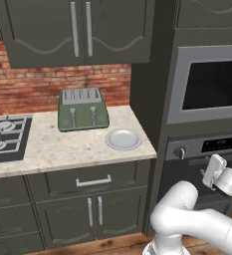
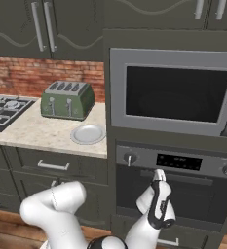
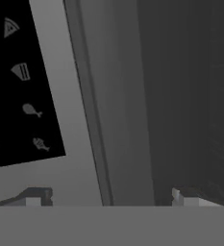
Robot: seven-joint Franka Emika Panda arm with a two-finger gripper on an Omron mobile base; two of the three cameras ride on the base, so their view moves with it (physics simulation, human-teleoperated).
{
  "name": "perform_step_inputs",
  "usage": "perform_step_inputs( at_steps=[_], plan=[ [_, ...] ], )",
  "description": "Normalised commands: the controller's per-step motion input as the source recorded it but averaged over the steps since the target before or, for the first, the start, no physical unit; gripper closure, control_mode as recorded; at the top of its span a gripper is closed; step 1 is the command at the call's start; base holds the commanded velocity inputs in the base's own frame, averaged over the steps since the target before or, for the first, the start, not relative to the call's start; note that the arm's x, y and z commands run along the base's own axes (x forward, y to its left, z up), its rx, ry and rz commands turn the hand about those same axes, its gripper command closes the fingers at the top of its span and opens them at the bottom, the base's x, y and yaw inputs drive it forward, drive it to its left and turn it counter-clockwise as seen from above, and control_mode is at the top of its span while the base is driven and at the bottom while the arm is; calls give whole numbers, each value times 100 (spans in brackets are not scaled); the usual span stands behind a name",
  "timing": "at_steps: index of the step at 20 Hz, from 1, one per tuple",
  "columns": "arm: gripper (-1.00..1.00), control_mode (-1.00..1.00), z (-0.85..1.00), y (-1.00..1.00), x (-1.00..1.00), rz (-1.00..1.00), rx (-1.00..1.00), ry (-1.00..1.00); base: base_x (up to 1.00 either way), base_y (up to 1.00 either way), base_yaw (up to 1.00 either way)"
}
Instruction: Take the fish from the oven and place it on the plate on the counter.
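The oven (image 2: 193, 194) is dark, with a round knob (image 2: 130, 158) and a small display, and its door is shut. The fish is hidden. My gripper (image 2: 159, 176) is right at the top of the oven door, just below the control panel, also seen as the gripper (image 1: 216, 164) beside the oven (image 1: 207, 147). In the hand view the gripper (image 3: 108, 199) is open, fingertips (image 3: 36, 197) wide apart, with the door's long handle bar (image 3: 92, 96) between them and nothing held. The pale round plate (image 1: 123, 139) lies empty on the beige counter (image 1: 62, 149), also plate (image 2: 88, 133).
A green toaster (image 1: 82, 108) stands behind the plate against the brick wall. A black gas hob (image 1: 5, 137) is set in the counter's left end. A silver-framed dark-glass unit (image 2: 176, 92) sits above the oven. Cabinet drawers and doors run below the counter.
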Motion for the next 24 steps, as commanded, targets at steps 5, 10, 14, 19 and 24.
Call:
perform_step_inputs(
  at_steps=[5, 10, 14, 19, 24],
  plan=[
    [-100, -100, -13, -6, 30, -3, 0, -1, 0, 0, 0],
    [-100, -100, -20, -3, 30, -3, 0, -3, 0, 0, 0],
    [-100, -100, -30, -1, 26, -1, 0, -4, 0, 0, 0],
    [-100, -100, -17, -2, 18, -1, 0, -3, 0, 0, 0],
    [100, -100, 0, 0, 15, 0, 0, 0, 0, 0, 0]
  ],
)
